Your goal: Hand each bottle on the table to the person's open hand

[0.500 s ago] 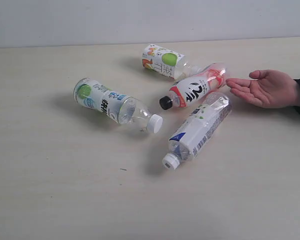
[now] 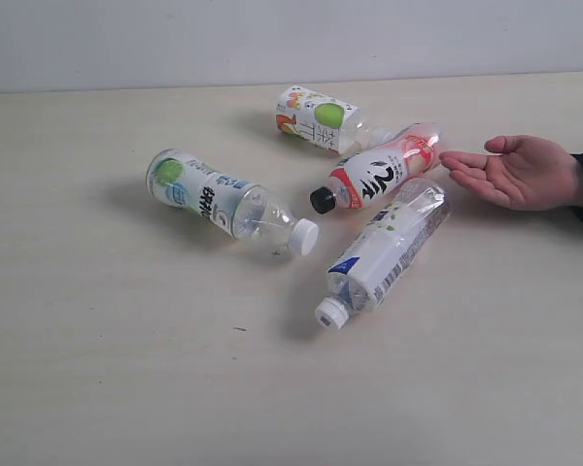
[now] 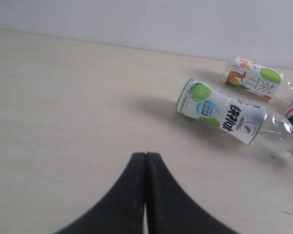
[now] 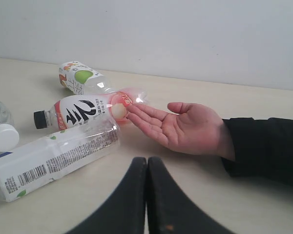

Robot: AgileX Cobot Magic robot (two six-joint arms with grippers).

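I find the exterior camera looking down on the apple-label bottle [image 2: 316,118] from well back, both wrist cameras facing it low over the table [image 2: 126,369]; all three share it.

Looks like some lab test bench. Just a pale beige matte table [image 2: 97,369] with a plain whitish wall [image 2: 272,39] behind.

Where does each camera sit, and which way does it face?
Exterior view: above the table, looking down toward the back wall at the green-and-white bottle, apple bottle, red-and-white bottle, blue-and-white bottle and the person's open hand; no robot part shows.
Left wrist view: low behind the shut left gripper, facing the green-and-white bottle and apple bottle.
Right wrist view: low behind the shut right gripper, facing the open hand and red-and-white bottle.
Shared: the apple bottle shows in all three views.
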